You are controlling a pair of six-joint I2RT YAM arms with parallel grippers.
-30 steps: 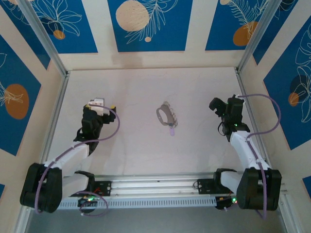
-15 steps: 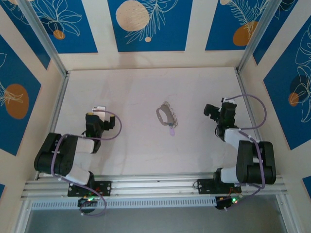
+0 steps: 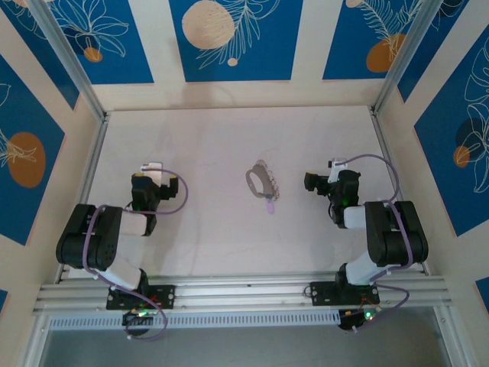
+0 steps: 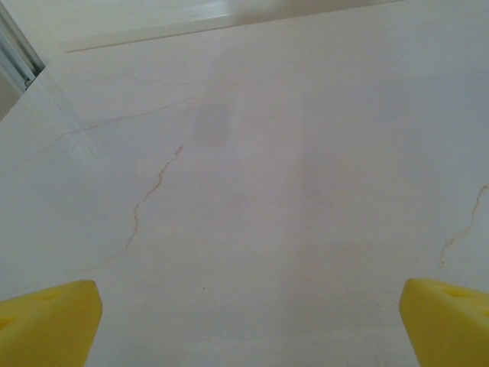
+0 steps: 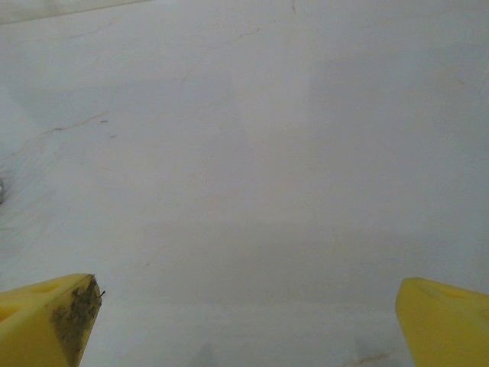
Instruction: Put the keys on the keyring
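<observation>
nearest me, along the rail [image 3: 244, 289] at the table's edge, both arms sit folded close over their bases. the left gripper [image 4: 244, 329] is spread as wide as it goes, its yellow fingertips [image 4: 47, 321] at the two bottom corners of its wrist view, with nothing but bare table [image 3: 214, 138] between them. the right gripper [image 5: 244, 329] is the same: jaws fully apart, holding nothing, one pad smudged dark, only pale tabletop under it.

further out, between the two grippers and well apart from each, the keyring [image 3: 254, 180] lies flat near the middle of the table. a fringe of small silvery keys [image 3: 270, 189] runs along its right edge, touching it. the lilac key [image 3: 270, 206] lies at the near end of that fringe. from this height i cannot tell whether it is threaded on the loop or only lying against the cluster.

my read: most of the keys look to be on the ring already. the lilac one is what i would check. if it is loose, it is the piece left to thread.
</observation>
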